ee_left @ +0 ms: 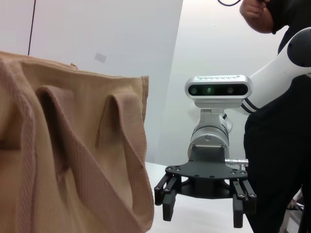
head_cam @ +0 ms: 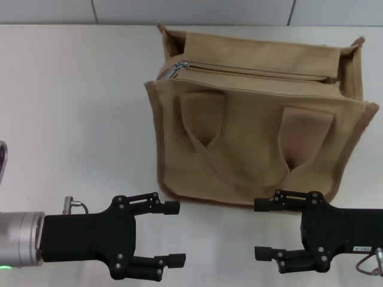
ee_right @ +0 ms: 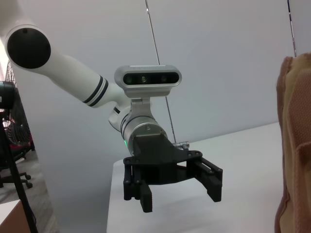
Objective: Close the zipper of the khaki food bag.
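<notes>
The khaki food bag (head_cam: pixel 251 137) stands upright on the white table, a strap handle hanging down the near face. The zipper (head_cam: pixel 257 70) runs along the bag's top, and its silver slider (head_cam: pixel 179 67) sits at the left end. My left gripper (head_cam: pixel 174 233) is open, low in front of the bag's left corner and not touching it. At the same height my right gripper (head_cam: pixel 261 229) is open in front of the bag's right half. The left wrist view shows the bag (ee_left: pixel 58 160) and the right gripper (ee_left: pixel 201 213). The right wrist view shows the left gripper (ee_right: pixel 181 196) and the bag's edge (ee_right: pixel 294 145).
The white table (head_cam: pixel 72 119) extends to the left of the bag, with a pale wall behind it. A person in dark clothes (ee_left: pixel 277 145) stands behind the right arm in the left wrist view.
</notes>
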Robot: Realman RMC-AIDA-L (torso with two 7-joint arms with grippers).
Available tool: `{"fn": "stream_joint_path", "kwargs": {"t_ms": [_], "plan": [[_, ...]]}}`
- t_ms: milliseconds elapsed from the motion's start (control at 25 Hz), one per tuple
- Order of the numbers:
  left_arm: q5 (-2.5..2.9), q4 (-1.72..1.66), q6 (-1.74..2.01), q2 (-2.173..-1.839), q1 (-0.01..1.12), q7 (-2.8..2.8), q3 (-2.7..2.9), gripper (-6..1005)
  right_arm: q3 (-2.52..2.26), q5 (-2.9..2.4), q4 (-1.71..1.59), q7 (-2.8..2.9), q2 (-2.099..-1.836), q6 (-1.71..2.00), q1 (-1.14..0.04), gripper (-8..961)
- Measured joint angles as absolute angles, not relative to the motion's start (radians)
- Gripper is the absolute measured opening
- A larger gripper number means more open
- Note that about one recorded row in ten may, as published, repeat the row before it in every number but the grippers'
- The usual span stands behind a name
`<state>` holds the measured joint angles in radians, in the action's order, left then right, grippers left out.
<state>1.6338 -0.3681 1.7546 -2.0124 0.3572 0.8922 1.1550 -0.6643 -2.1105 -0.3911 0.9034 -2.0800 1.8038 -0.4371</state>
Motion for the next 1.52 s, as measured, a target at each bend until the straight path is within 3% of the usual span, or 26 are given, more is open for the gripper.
{"fn": "stream_joint_path", "kwargs": {"t_ms": [720,1040,1520], "plan": [[1.632,-0.368,1.757,-2.012,0.356,0.885,1.152,821,-0.660,-2.109,-0.389,0.902,-2.082,1.804,-0.437,782],[1.600,-0.356,1.888,-2.074,0.381,0.871,0.935,816,-0.654,-2.107,-0.388,0.902,-2.082,1.804,-0.438,783],[1.124,-0.258,1.925,-2.070,0.405,0.843,0.914,810,-0.653,-2.103,-0.388,0.902,-2.083,1.810,-0.438,783]]}}
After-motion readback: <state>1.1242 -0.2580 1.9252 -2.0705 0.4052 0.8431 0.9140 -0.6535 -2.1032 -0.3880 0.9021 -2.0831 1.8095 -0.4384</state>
